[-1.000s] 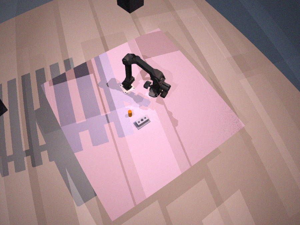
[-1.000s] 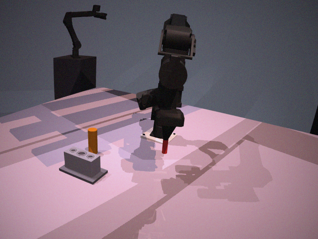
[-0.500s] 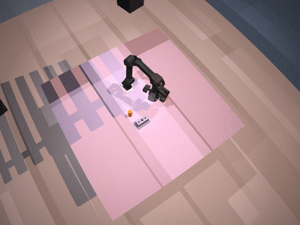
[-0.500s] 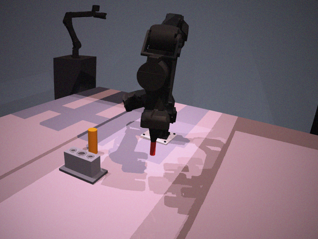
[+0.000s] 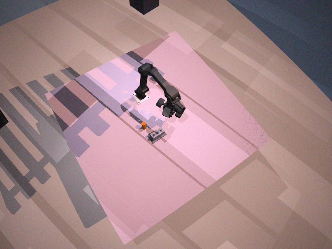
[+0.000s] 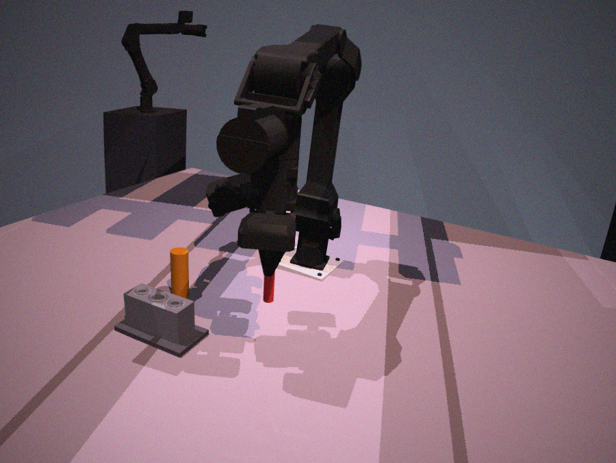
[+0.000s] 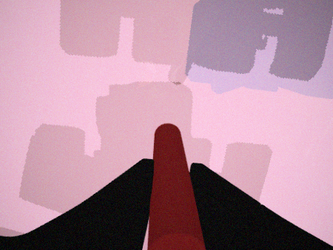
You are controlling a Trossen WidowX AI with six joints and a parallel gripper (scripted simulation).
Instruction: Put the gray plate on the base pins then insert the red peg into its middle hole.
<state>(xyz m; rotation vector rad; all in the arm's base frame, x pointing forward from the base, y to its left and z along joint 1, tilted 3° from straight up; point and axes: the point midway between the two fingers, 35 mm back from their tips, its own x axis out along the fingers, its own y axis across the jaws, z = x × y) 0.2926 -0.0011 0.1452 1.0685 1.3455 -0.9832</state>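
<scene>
My gripper [image 5: 170, 115] [image 6: 268, 272] [image 7: 170, 172] is shut on the red peg [image 6: 268, 291] [image 7: 168, 192]. The peg hangs upright, with its lower end a little above the table, and the arm hides it in the top view. The gray plate [image 5: 158, 135] [image 6: 154, 318], a block with three holes in a row, sits flat and level on the dark base [image 5: 160, 138] [image 6: 149, 344]. Its middle hole [image 5: 157, 132] [image 6: 158, 296] looks empty. The pins cannot be made out clearly in the outer holes. In the exterior view the gripper is to the right of the plate.
An orange cylinder [image 5: 143, 126] [image 6: 179, 274] stands upright close behind the plate in the exterior view. The arm's white mounting plate [image 5: 138, 101] [image 6: 321, 274] is behind the gripper. A second arm [image 6: 144, 64] stands on a dark pedestal [image 6: 144, 149] far behind.
</scene>
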